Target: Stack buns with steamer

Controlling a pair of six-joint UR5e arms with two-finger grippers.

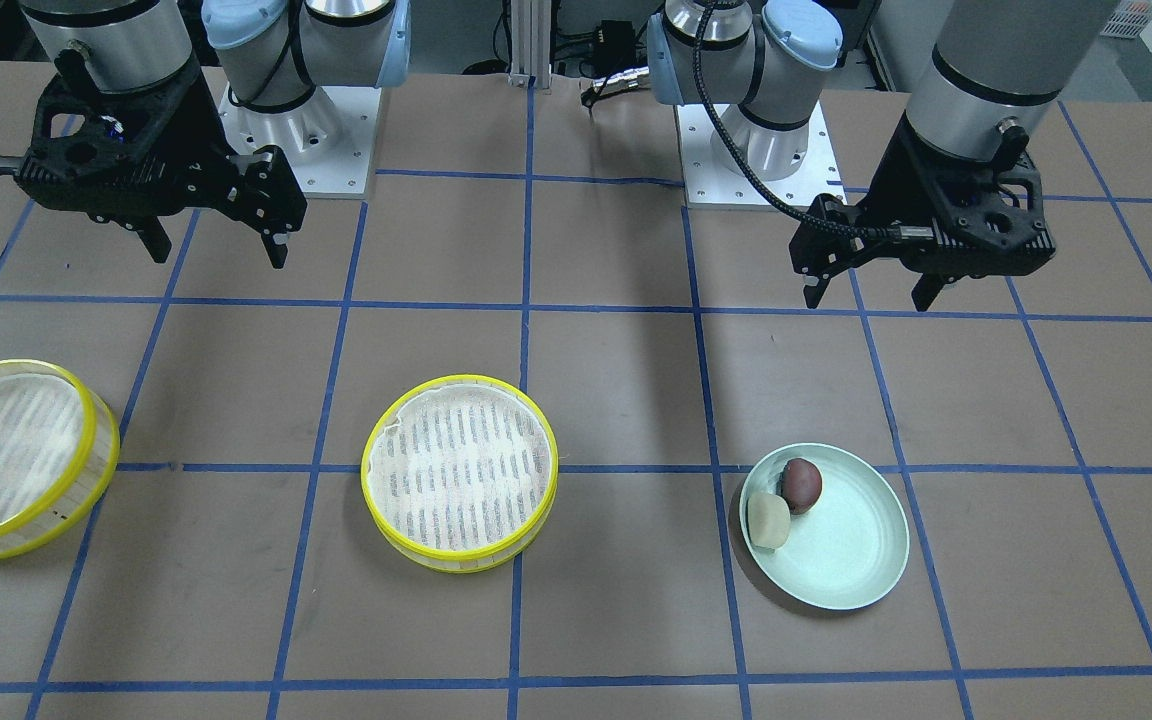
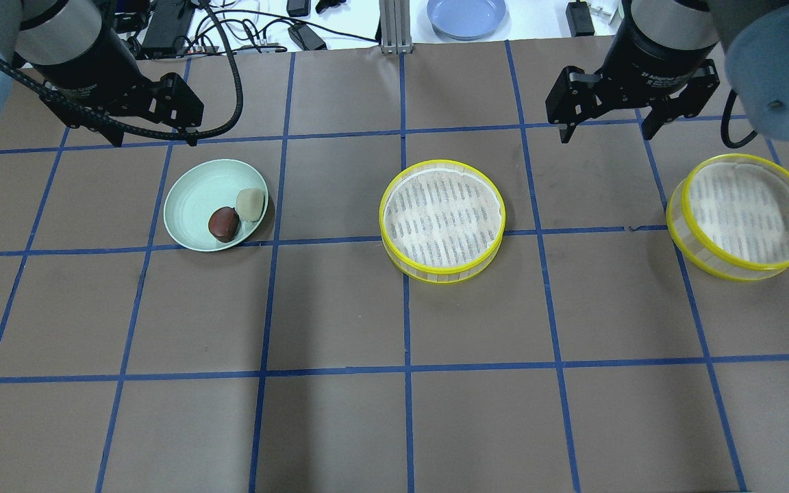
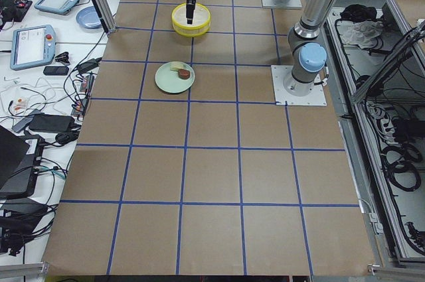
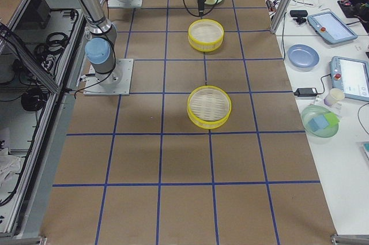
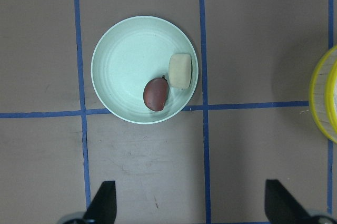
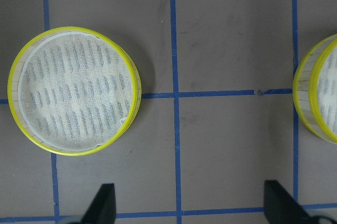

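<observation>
Pale green plate [image 1: 856, 560] holds cream-white bun [image 1: 768, 520] touching reddish-brown bun [image 1: 802, 484]; middle steamer tray [image 1: 459, 470] and end steamer tray [image 1: 11, 460] stand well apart; left gripper [image 1: 869, 298] and right gripper [image 1: 217, 257] hover, jaws spread wide

Two steamer trays: middle tray [image 2: 442, 220], end tray [image 2: 742, 214]. Two buns: cream bun [image 2: 251, 204], brown bun [image 2: 223, 224]. One green plate [image 2: 192, 195].

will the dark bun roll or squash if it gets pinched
The dark bun looks rounded, so a push could roll it across the smooth plate. It lies right beside the white bun, which may get nudged too.
</observation>
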